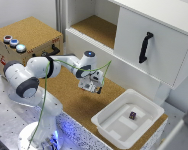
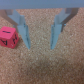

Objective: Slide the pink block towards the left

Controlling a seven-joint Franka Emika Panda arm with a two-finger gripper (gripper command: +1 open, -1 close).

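Note:
The pink block is a small reddish-pink cube lying on the cork surface. It shows only in the wrist view, just outside one of my fingers and close to it. They do not touch. My gripper is open, with bare cork between its two fingers. In the exterior view my gripper hangs low over the cork table in front of the white cabinet, and the pink block is hidden there.
A white tray at the exterior view's lower right holds a dark maroon cube. Behind stands a white cabinet with a black handle. A cork box with buttons sits at the left.

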